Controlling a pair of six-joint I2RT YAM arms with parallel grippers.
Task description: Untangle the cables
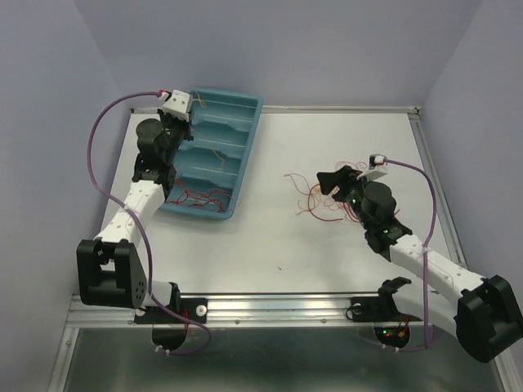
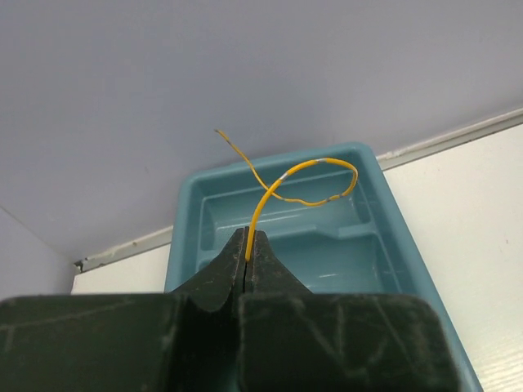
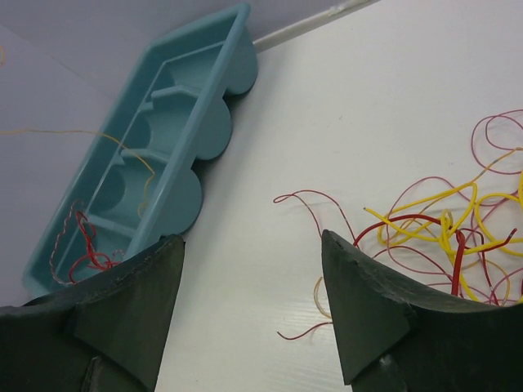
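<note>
My left gripper (image 2: 248, 245) is shut on a thin yellow cable (image 2: 310, 167) that loops up from its tips above the far end of the teal tray (image 2: 384, 212). From above, that gripper (image 1: 186, 114) hangs over the tray's back compartment. A tangle of red and yellow cables (image 3: 445, 229) lies on the white table right of centre (image 1: 315, 200). My right gripper (image 3: 249, 241) is open just left of this tangle with bare table and a few thin cable ends between its fingers, and its right finger (image 3: 359, 302) covers the tangle's edge. Red cables (image 3: 86, 249) lie in the tray's near compartment, and a yellow one (image 3: 147, 175) in a middle compartment.
The teal tray (image 1: 214, 155) has several compartments and stands at the table's back left, by the left wall. A metal rail (image 1: 327, 109) edges the table's far side. Purple cords (image 1: 102, 175) run along both arms.
</note>
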